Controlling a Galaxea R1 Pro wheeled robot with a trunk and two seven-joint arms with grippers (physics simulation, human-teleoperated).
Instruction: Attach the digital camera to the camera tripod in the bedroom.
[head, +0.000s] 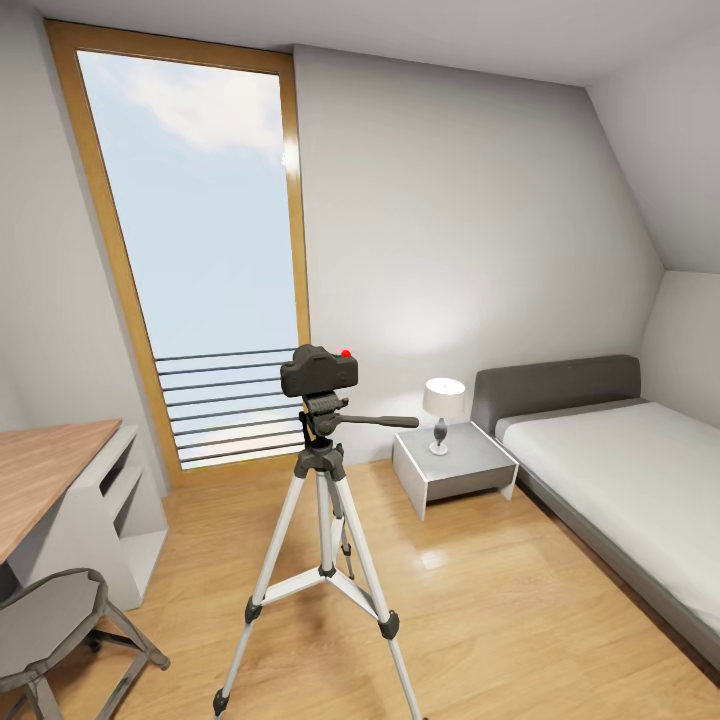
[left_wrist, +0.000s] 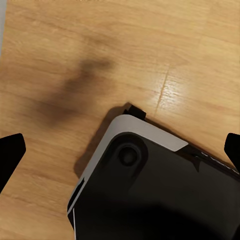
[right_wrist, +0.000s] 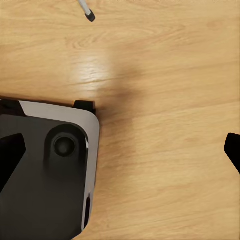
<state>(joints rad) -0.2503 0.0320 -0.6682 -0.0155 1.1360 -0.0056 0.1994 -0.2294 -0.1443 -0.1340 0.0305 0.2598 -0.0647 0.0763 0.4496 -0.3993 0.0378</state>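
A wood-topped desk (head: 45, 470) and grey stool (head: 50, 620) stood at the left. At centre, the digital camera (head: 319, 370) sat atop the camera tripod (head: 325, 520), apparently already attached, so little seemed left to do. A bed (head: 620, 450) lay at the right. The left gripper (left_wrist: 120, 150) and right gripper (right_wrist: 120, 150) hung spread apart, empty, over the floor (right_wrist: 165, 75).

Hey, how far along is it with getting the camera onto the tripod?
It looks done: the digital camera sits on top of the camera tripod, which stands upright on the wood floor. Nothing is in hand: the left gripper and right gripper are open above the floor. Whether the mount is locked can't be seen.
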